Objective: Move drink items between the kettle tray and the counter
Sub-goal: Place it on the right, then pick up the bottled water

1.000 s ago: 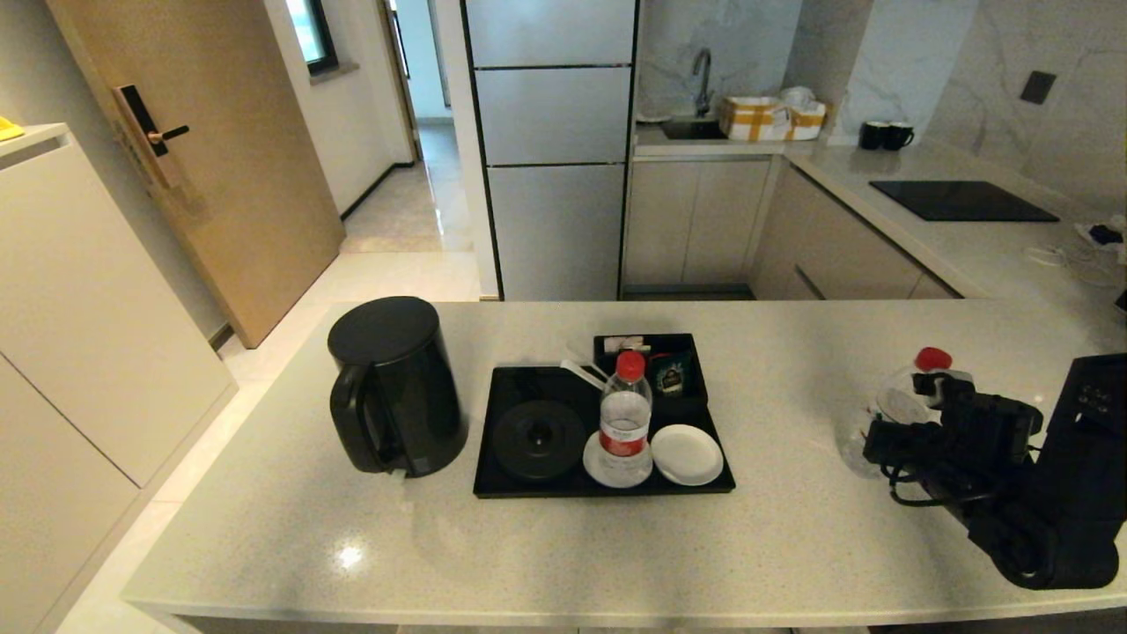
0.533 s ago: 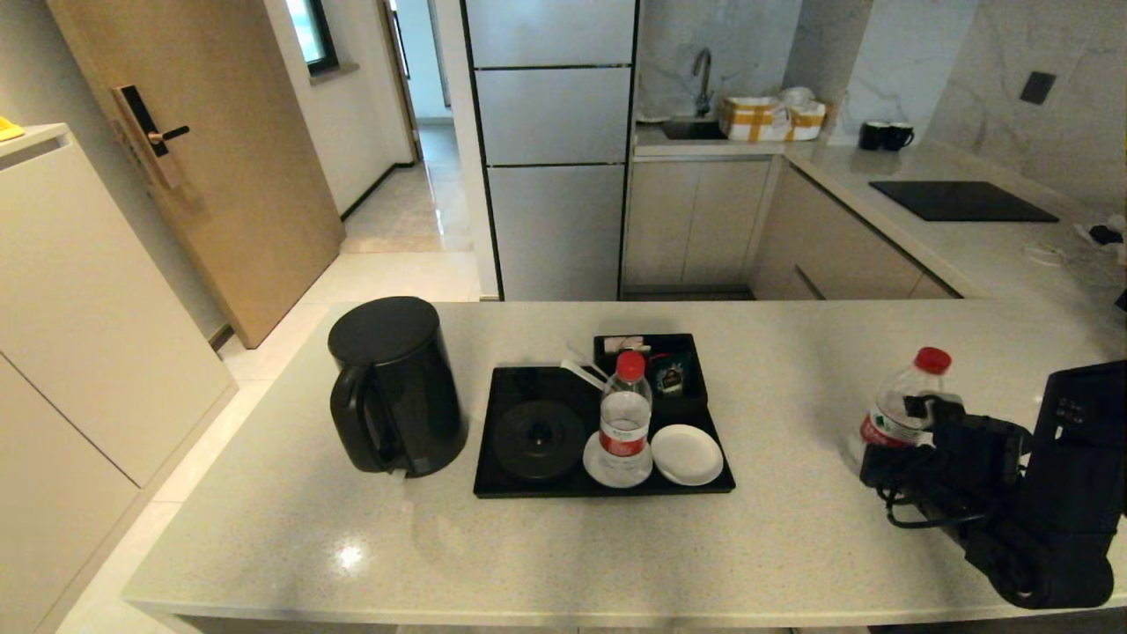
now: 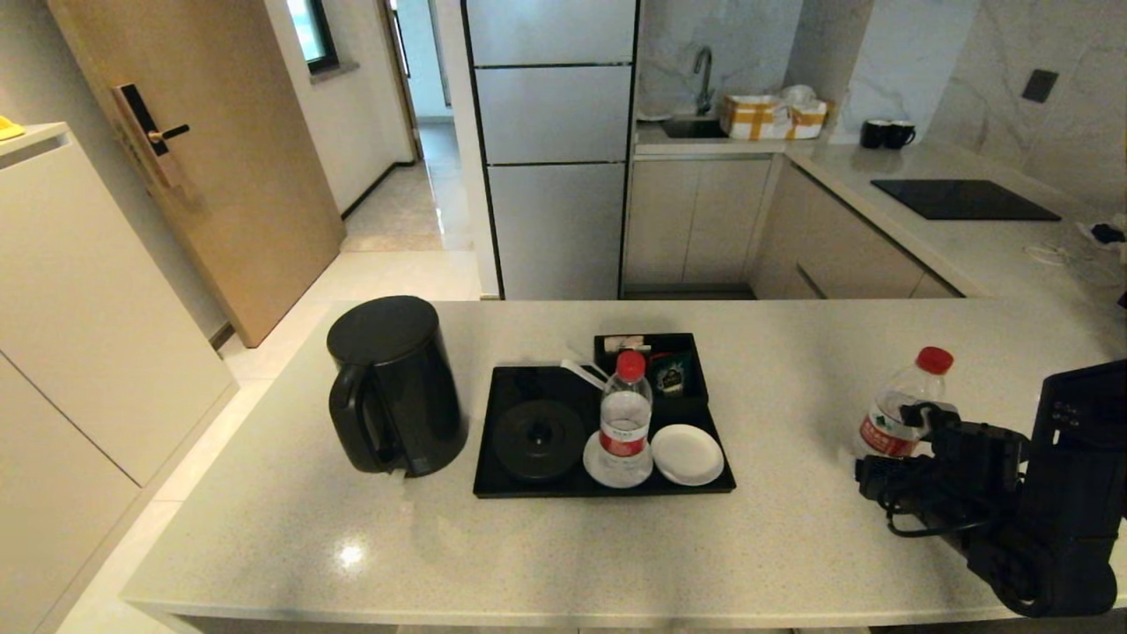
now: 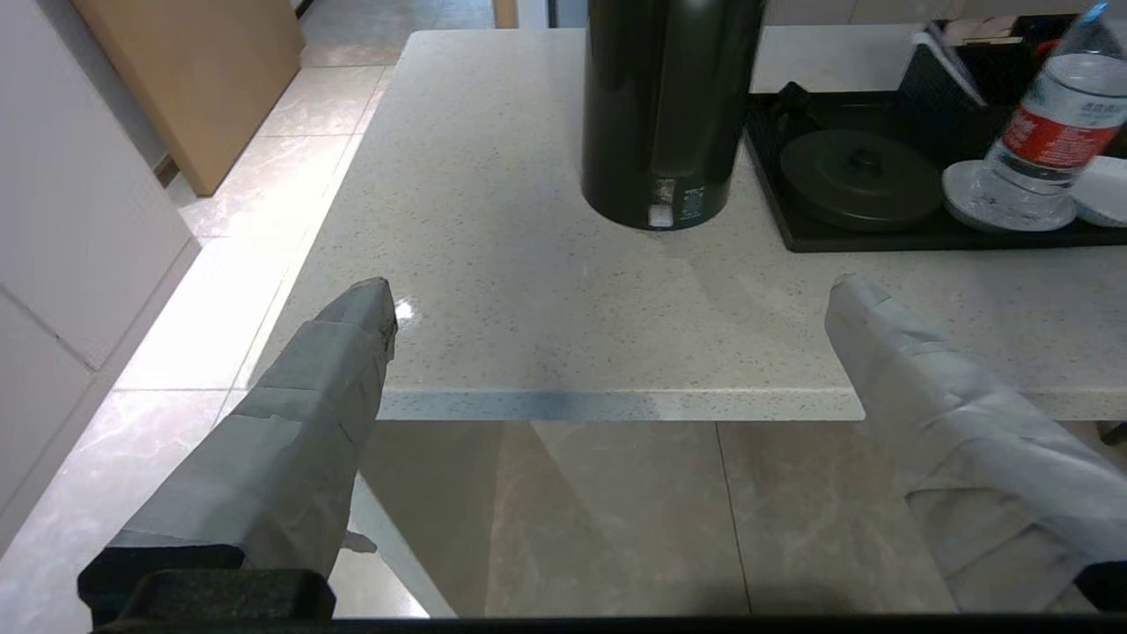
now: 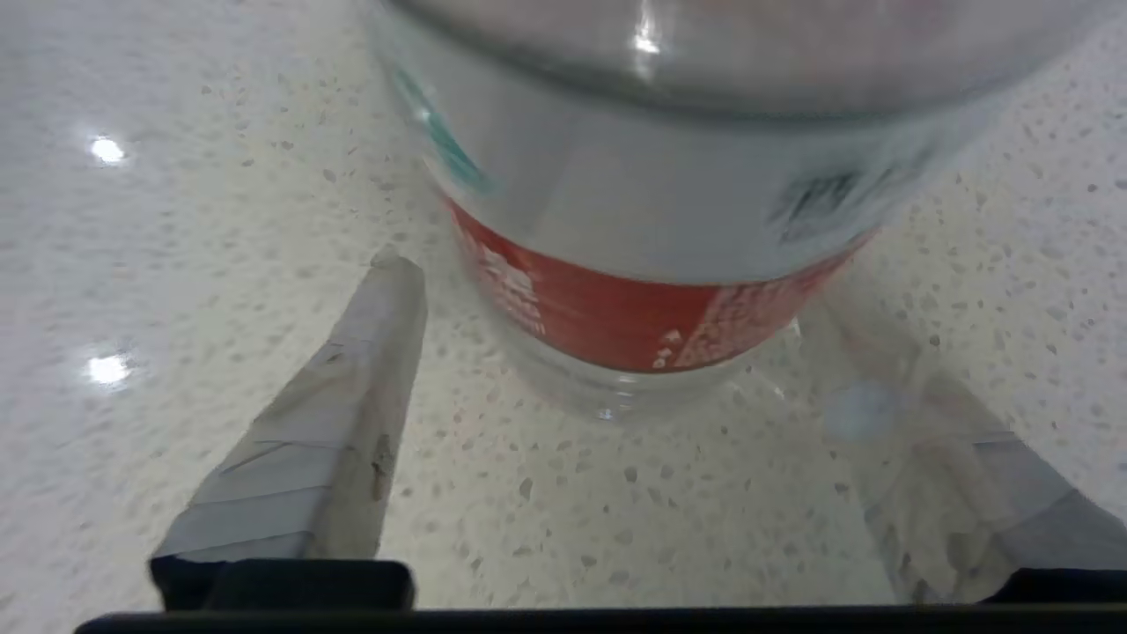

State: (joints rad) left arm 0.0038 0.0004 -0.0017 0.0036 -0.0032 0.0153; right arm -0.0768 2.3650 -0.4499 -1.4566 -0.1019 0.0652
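Observation:
One water bottle (image 3: 900,401), clear with a red cap, stands upright on the counter (image 3: 792,546) at the right. My right gripper (image 3: 891,451) is open just in front of it. In the right wrist view its fingertips (image 5: 387,273) flank the bottle's base (image 5: 651,299) with gaps on both sides. A second bottle (image 3: 624,423) stands on a white saucer in the black kettle tray (image 3: 493,489), also seen as the bottle (image 4: 1048,132) in the left wrist view. My left gripper (image 4: 612,289) hangs open, parked off the counter's front edge.
A black kettle (image 3: 394,387) stands on the counter left of the tray. On the tray are the round kettle base (image 3: 538,438), an empty white saucer (image 3: 687,454) and a compartment box (image 3: 651,361). A black cooktop (image 3: 964,200) lies far right.
My right gripper has opened and let go of the bottle, which went from tilted in the grip to standing upright on the counter. The gripper has drawn back slightly.

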